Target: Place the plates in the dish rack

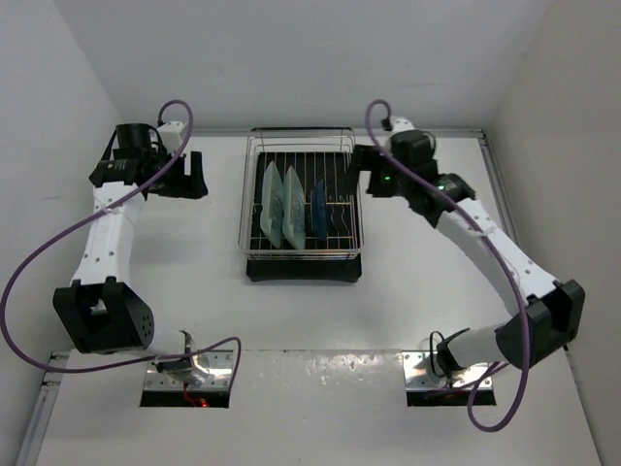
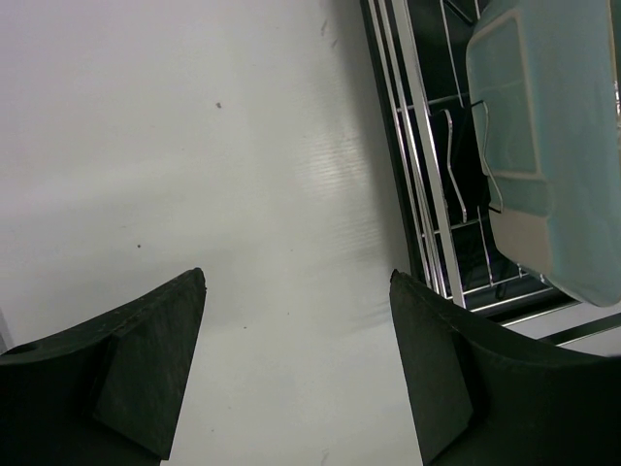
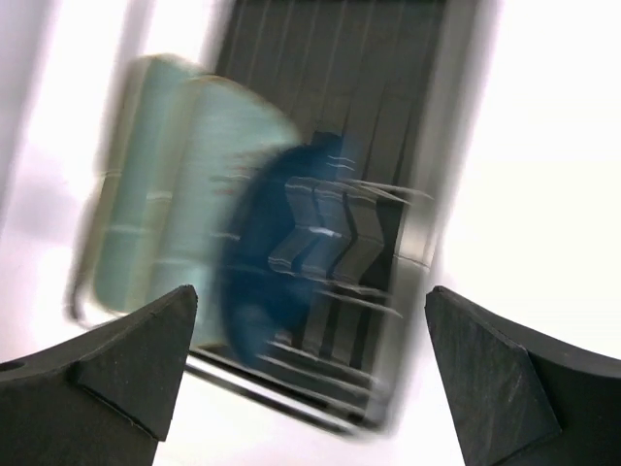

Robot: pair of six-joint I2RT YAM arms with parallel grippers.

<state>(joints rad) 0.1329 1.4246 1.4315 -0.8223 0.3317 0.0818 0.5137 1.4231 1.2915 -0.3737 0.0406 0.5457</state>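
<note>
Both tools stand with fingers spread wide and nothing between them. The left tool hangs over bare table at the left of the dish rack. The right tool sits by the rack's upper right corner in the overhead view; its own picture is blurred.

All three plates stand on edge between the wire dividers, upper centre of that view: one mint-green plate, a second mint-green plate and the dark blue plate at the right. Loading looks complete.

The plates look stiff, smooth and probably slippery, and would likely chip if knocked. The top rim, clear of the wires, seems the safest hold. The rack's rim and dividers crowd them closely, while open table lies on both sides and toward the bottom of the frame.
</note>
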